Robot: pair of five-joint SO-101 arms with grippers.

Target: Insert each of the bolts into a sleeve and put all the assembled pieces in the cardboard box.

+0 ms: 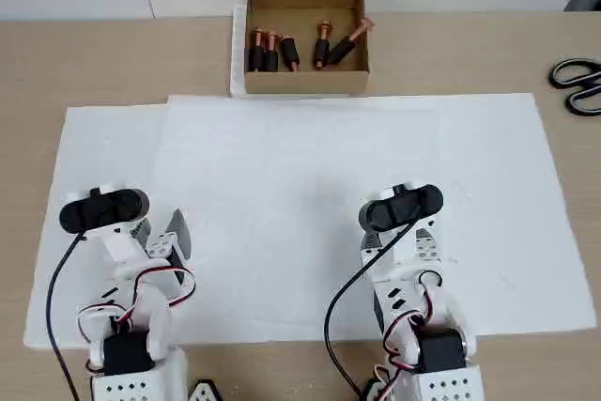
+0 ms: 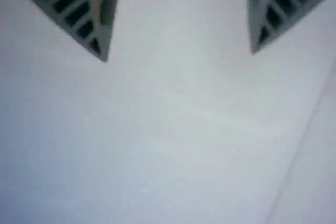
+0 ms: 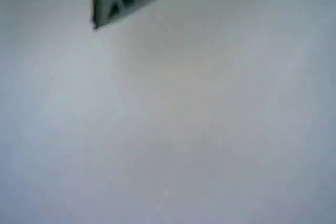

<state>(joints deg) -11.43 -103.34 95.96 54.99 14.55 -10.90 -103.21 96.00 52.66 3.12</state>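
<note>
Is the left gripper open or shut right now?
Open: the left gripper shows both fingers wide apart over white paper, nothing between them.

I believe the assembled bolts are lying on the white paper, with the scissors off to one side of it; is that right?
Not quite: the high view shows the assembled bolts lying inside the cardboard box, not on the white paper. The scissors are indeed off to one side.

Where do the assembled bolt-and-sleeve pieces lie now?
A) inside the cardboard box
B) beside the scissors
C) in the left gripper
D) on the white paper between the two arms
A: in the high view, the bolt-and-sleeve pieces lie inside the cardboard box, beyond the far edge of the white paper.
</note>
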